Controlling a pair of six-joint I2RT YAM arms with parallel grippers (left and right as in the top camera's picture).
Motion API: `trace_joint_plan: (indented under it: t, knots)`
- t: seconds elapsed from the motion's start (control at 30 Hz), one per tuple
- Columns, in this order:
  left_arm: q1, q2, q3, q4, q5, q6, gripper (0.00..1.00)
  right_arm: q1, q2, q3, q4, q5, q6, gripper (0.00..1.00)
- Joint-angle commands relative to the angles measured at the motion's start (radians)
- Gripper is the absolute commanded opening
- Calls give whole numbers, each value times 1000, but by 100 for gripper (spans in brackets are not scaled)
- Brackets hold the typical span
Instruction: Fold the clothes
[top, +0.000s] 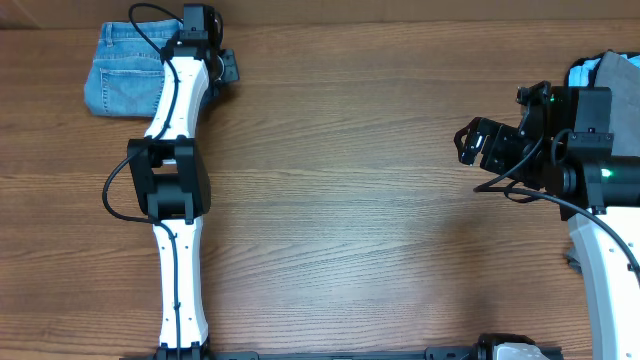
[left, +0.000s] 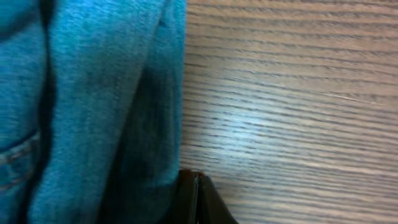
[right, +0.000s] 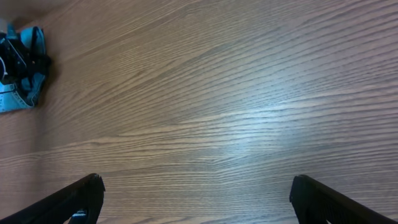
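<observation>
Currently the folded light-blue denim jeans (top: 118, 75) lie on the brown wood-grain counter (top: 350, 220). The left tool (top: 226, 66) is at their right edge, and it is shut. The right tool (right: 196, 186), spread wide, hangs well apart from them. A finger catching denim on retreat could undo the fold.

Brown wood-grain table (top: 350, 200), soft glare across the surface
</observation>
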Motion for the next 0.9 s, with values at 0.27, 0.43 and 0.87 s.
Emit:
trace_joint_plan:
  t: [0.27,0.43,0.87]
  knots:
    - [64,30,7,45,-39,-67,4,4,-3,-8,-10,-9,1,100]
    - [88,47,7,52,-43,-68,4,4,-3,-8,-11,-9,1,100]
    - [154,63,7,70,-109,-99,4,4,-3,-8,-11,-9,5,100]
